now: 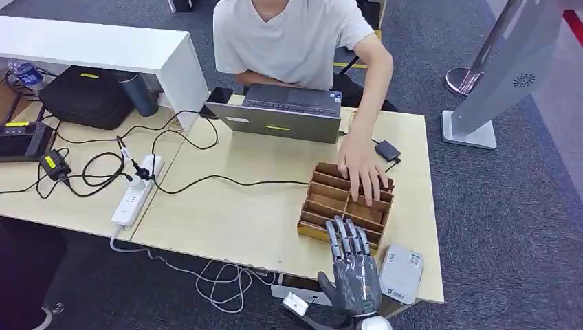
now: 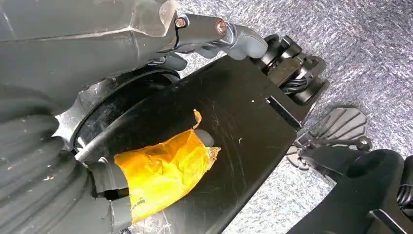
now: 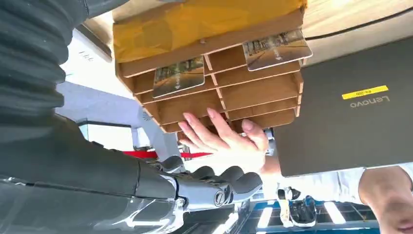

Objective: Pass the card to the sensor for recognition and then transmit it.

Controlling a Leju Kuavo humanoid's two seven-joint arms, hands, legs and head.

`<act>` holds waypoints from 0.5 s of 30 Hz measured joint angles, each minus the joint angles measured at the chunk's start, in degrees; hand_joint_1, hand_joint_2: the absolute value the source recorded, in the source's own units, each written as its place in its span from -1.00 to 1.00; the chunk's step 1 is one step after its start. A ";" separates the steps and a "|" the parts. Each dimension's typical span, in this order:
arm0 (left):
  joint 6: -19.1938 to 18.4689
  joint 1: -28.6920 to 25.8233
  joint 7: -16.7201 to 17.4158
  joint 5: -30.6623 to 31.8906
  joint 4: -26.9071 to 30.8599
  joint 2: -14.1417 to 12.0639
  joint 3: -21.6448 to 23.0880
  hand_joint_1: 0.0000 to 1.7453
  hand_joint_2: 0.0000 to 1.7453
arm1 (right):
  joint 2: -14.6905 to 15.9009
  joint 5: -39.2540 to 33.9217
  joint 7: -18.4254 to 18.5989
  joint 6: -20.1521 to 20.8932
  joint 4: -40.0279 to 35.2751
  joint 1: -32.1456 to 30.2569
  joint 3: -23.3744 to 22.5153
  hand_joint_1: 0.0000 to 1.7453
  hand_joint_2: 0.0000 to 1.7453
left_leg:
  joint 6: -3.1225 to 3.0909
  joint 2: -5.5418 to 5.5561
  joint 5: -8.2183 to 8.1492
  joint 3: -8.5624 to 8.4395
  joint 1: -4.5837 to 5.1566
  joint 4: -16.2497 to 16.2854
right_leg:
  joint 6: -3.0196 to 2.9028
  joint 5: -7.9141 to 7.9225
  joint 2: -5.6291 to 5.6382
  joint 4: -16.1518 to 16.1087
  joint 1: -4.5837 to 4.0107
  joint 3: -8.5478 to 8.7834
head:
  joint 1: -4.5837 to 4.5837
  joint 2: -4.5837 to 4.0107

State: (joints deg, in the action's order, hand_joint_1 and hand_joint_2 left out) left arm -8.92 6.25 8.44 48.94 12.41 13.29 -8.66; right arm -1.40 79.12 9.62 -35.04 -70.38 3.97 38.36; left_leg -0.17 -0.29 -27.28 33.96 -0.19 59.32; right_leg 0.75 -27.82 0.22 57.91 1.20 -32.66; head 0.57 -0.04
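A wooden card holder (image 1: 323, 206) with several slots stands on the table's right part. In the right wrist view two picture cards (image 3: 178, 76) (image 3: 276, 48) stand in its slots (image 3: 253, 92). My right hand (image 1: 354, 265) hovers at the holder's near edge, fingers stretched and apart, holding nothing; its fingers (image 3: 214, 183) are seen over the holder. A person's hand (image 1: 364, 175) (image 3: 224, 139) rests on the holder's far slots. A grey-white card sensor (image 1: 401, 273) lies at the table's near right corner, beside my hand. My left hand (image 2: 146, 165) hangs by my body, empty, with yellow tape on its thumb.
A person sits behind a grey laptop (image 1: 282, 113) (image 3: 350, 112) at the table's far side. A white power strip (image 1: 137, 192) and black cables lie at the left, a black bag (image 1: 86, 96) under a white shelf (image 1: 103, 45). A stand's base (image 1: 471, 127) sits on the floor right.
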 joint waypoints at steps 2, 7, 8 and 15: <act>0.00 0.00 0.00 0.00 0.00 0.00 0.00 -1.00 1.00 | 0.00 0.00 0.00 0.00 0.00 -0.01 0.00 -1.00 1.00 | 0.00 0.00 0.00 0.00 0.00 0.00 | 0.00 0.00 0.00 0.00 0.00 0.00 | 0.00 0.00; 0.00 0.00 0.00 0.00 0.00 0.00 0.00 -1.00 1.00 | 0.00 0.00 0.00 0.00 -0.13 -0.03 0.00 -1.00 1.00 | 0.00 0.00 0.00 0.00 0.00 0.00 | 0.00 0.00 0.00 0.00 0.00 0.00 | 0.00 0.00; 0.00 0.00 0.00 0.00 0.00 0.00 0.00 -1.00 1.00 | 0.00 0.00 0.00 0.00 -0.13 -0.02 0.00 -1.00 1.00 | 0.00 0.00 0.00 0.00 0.00 0.00 | 0.00 0.00 0.00 0.00 0.00 0.00 | 0.00 0.00; 0.09 -0.01 0.00 -0.04 0.00 0.00 0.00 -1.00 1.00 | 0.00 -0.02 0.02 0.20 -0.17 -0.12 -0.11 -1.00 1.00 | 0.00 0.00 0.00 0.00 0.00 0.00 | 0.00 0.00 0.00 0.00 0.00 0.00 | 0.00 0.00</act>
State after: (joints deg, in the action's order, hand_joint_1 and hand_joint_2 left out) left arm -8.83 6.24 8.44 48.89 12.41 13.29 -8.66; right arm -1.40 79.10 9.64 -34.84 -70.55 3.86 38.25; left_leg -0.17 -0.29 -27.28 33.96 -0.19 59.32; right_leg 0.75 -27.82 0.22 57.91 1.20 -32.67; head 0.57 -0.04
